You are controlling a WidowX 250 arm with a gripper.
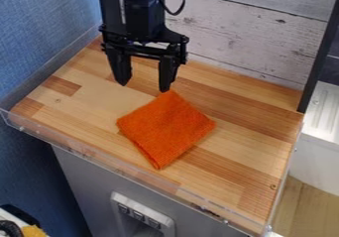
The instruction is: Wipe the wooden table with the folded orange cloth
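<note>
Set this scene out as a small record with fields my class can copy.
Gripper: black gripper, above the wooden top, fingers apart, nothing between them
Nearest thing: orange cloth, lying flat, one corner pointing toward the gripper
Contact: cannot tell whether a fingertip touches that corner
Surface: wooden top of joined strips
Behind: whitish plank wall

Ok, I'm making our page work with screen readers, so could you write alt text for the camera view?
An orange cloth lies on a wooden worktop, one corner pointing toward the open black gripper that hangs near it. A pale plank wall stands behind.
</note>
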